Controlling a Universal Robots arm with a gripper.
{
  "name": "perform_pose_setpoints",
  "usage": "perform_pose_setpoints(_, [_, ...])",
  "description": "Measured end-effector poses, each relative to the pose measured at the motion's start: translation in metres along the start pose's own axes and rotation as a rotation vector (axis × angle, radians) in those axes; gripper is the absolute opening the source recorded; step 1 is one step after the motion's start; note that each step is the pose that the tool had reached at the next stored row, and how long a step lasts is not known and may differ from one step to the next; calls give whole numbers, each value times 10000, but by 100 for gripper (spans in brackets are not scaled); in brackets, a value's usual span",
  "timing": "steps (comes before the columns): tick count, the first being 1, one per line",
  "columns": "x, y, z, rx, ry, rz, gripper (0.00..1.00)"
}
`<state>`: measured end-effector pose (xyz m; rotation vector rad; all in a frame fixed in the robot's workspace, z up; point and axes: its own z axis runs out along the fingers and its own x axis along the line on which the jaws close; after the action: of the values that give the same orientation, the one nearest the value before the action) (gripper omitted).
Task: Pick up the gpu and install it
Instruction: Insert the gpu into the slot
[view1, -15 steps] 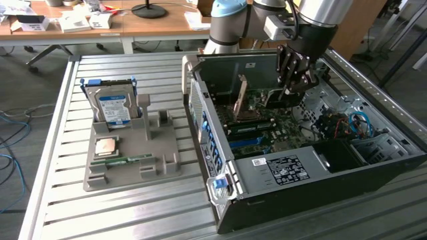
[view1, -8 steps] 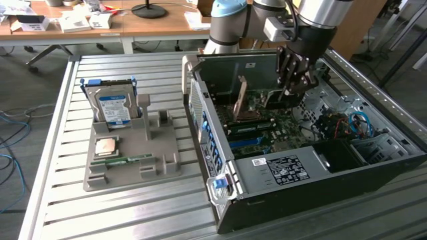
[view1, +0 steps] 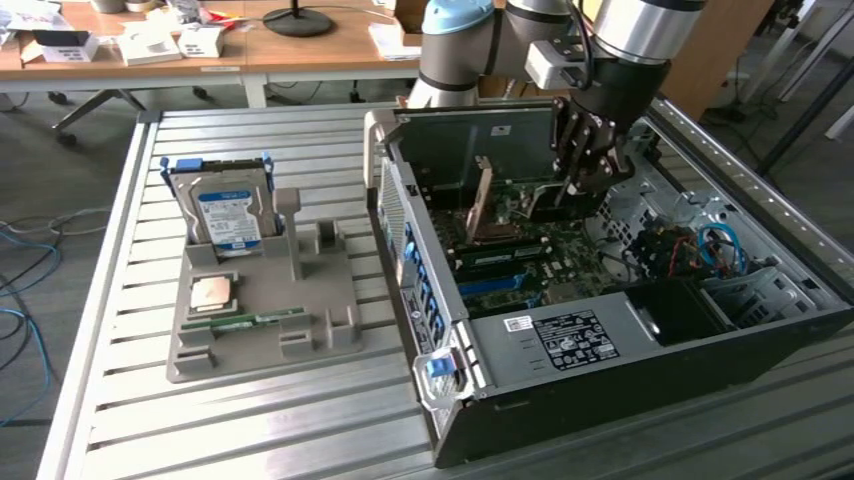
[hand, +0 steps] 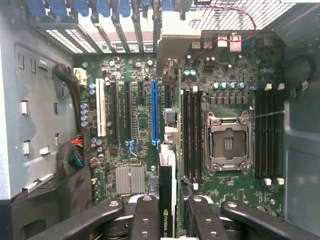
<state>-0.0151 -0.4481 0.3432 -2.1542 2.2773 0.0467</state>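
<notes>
My gripper (view1: 587, 175) is lowered into the open computer case (view1: 441, 300) and is shut on the gpu (view1: 530, 200), a thin dark card held on edge above the motherboard (view1: 534, 265). In the wrist view the gpu (hand: 167, 192) runs edge-on between the two black fingers (hand: 145, 215), and its silver bracket (hand: 172, 37) reaches toward the rear slot openings. The card hangs just beside the long blue expansion slot (hand: 154, 115), roughly parallel to it and a little off toward the memory slots. I cannot tell whether its lower edge touches the board.
The open CPU socket (hand: 228, 142) and memory slots (hand: 192, 135) lie beside the card, and cables (hand: 75, 155) sit near the case wall. On the slatted table, a grey holder (view1: 267, 300) carries a hard drive (view1: 227, 215), a CPU (view1: 214, 292) and a memory stick (view1: 247, 321).
</notes>
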Motion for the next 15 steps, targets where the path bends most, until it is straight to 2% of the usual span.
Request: perform_pose_setpoints(15, [4,12,3,1,-1,0,27])
